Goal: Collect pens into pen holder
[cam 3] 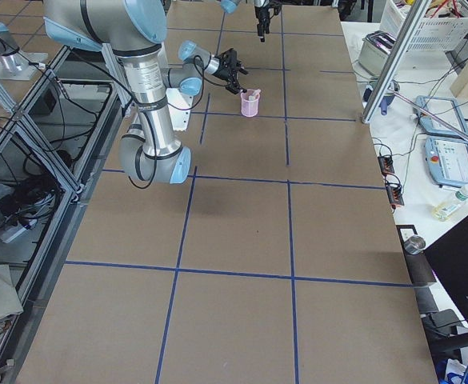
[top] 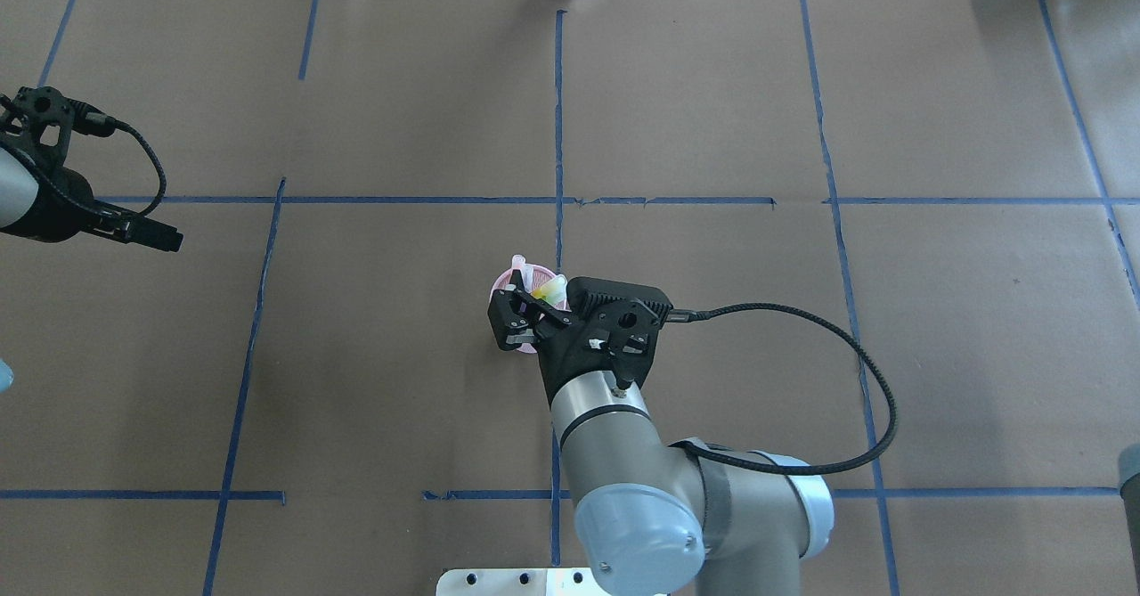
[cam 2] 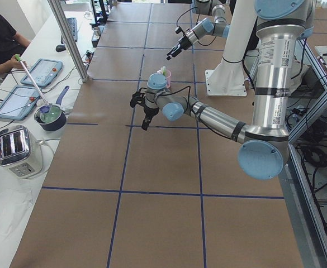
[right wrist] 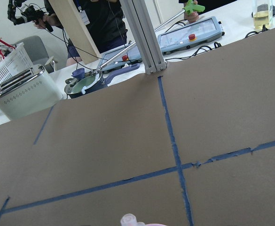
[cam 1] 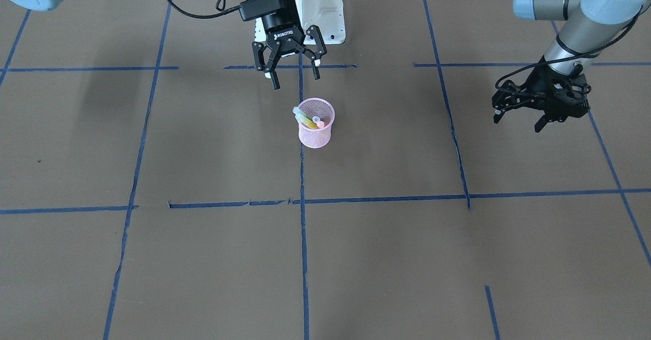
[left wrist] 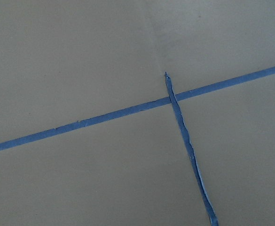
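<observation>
Pens (cam 1: 310, 121) sit inside pen holder (cam 1: 316, 129): green one (cam 1: 306, 120) leans toward the rim with its whitish cap sticking out, purple (cam 1: 316, 119) and orange (cam 1: 321, 124) ends show beside it. Holder stands upright on table (cam 1: 203, 152), on the centre blue tape line (cam 1: 303, 177). Right gripper (cam 1: 296, 80) hovers just above the holder on the robot's side, jaws apart, nothing between them; in the overhead view it overlaps the holder's near rim. Left gripper (cam 1: 517, 121) hangs well apart at the table's side, jaws spread, empty. Its wrist camera shows only table and crossing tape.
</observation>
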You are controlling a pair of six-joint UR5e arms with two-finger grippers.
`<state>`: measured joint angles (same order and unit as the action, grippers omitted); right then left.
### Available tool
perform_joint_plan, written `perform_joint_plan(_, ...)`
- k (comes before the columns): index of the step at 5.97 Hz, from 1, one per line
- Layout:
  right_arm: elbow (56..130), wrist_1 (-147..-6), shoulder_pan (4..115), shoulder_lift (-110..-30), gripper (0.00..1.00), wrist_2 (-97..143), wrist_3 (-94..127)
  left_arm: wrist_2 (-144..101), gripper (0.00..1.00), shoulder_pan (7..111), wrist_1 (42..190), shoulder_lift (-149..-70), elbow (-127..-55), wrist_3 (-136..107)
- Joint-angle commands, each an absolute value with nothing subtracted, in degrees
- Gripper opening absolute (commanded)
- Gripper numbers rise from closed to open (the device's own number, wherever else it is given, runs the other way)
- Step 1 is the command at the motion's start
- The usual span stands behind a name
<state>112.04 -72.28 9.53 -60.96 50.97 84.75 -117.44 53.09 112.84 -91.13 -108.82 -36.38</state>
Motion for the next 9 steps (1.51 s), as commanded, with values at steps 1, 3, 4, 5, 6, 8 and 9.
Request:
perform_joint_plan(1,119.59,-72.07,17.27,-70.52,1.0,69.15,80.53,-117.42,1.0,53.43,112.5,-90.44,-107.93,-29.5)
perform_joint_plan(3,121.29,-71.81,31.82,-79.24,1.0,93.9,71.08,-117.42,1.0,56.66,112.5,-88.6,-106.36,-22.71)
perform_joint_plan(4,120.94,-71.89,41.3,-82.58,1.0,107.7,66.06,-117.6,1.0,60.08,112.5,-86.85,-104.69,-17.19)
perform_joint_plan(5,119.98,-72.24,49.23,-88.53,1.0,117.85,57.48,-125.34,1.0,65.77,112.41,-86.84,-102.15,-15.49)
perform_joint_plan(6,117.8,-72.33,56.44,-93.47,1.0,121.52,44.78,-135.6,1.0,72.79,112.59,-86.84,-98.39,-15.38)
perform_joint_plan(8,110.0,-73.47,71.03,-97.72,1.0,128.36,21.73,-136.93,1.0,78.9,109.02,-87.01,-98.78,-13.29)
perform_joint_plan(9,106.38,-77.83,78.5,-97.56,1.0,130.84,10.92,-137.02,1.0,83.62,98.11,-87.19,-99.05,-3.35)
